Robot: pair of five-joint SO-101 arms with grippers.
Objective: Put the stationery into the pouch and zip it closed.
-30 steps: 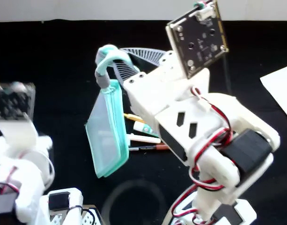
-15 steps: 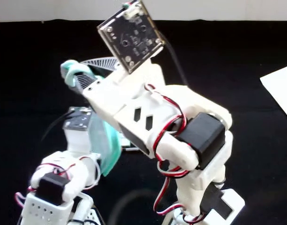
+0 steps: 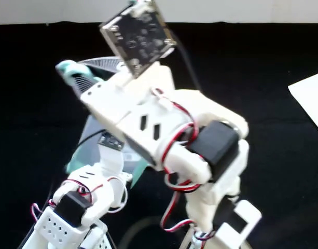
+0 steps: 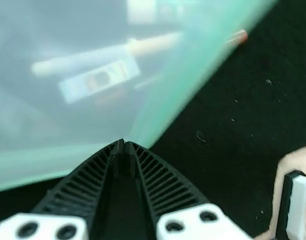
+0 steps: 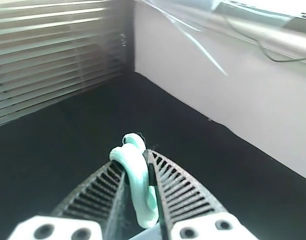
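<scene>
High view: right gripper [image 3: 80,79] raised, clamped on hanging pouch [image 3: 85,145].

Pouch [image 4: 93,75]: translucent mint green. Loop [image 5: 138,185]: solid mint. Pens [image 4: 148,44] seen through it: white, orange. Left gripper [image 4: 124,145] and right gripper [image 5: 137,150]: black, ribbed. Arms [image 3: 148,104]: white. Wires [image 3: 168,150]: red, black. Table [image 3: 262,62]: black. Sheet [image 3: 312,96], right edge: white.

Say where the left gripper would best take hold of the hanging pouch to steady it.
Probably the green lower edge, approached from below. The pouch hangs by its loop in the right gripper, so that thin flat edge faces the left gripper and suits a pinch.
</scene>
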